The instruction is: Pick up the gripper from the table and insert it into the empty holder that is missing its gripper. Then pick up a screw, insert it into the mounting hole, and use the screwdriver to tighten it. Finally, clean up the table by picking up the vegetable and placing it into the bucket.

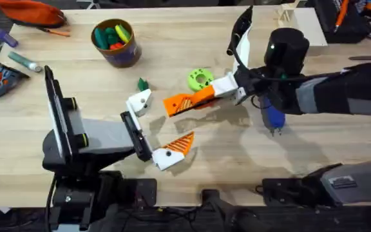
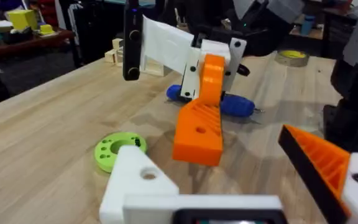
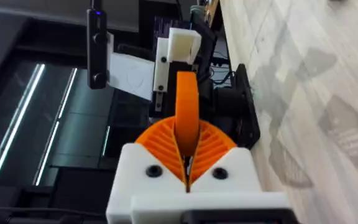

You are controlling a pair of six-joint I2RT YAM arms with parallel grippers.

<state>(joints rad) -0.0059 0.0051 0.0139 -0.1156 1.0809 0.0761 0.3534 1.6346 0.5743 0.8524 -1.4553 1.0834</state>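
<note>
We see right gripper [image 3: 187,163] with orange ribbed pads [image 3: 160,142] pressed together on the gripper [image 3: 187,112], orange wedge upright. Wooden table [image 3: 303,74] alongside.

A pale wooden desk [image 1: 192,164] is carrying the bucket [image 1: 116,42] at its far left, the small vegetable [image 1: 143,84] and a lime disc [image 1: 199,79] near its middle, and the blue screwdriver [image 1: 274,118] toward its right.

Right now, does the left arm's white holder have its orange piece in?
No. The empty holder is bare; the right pincer holds the orange gripper.
</note>
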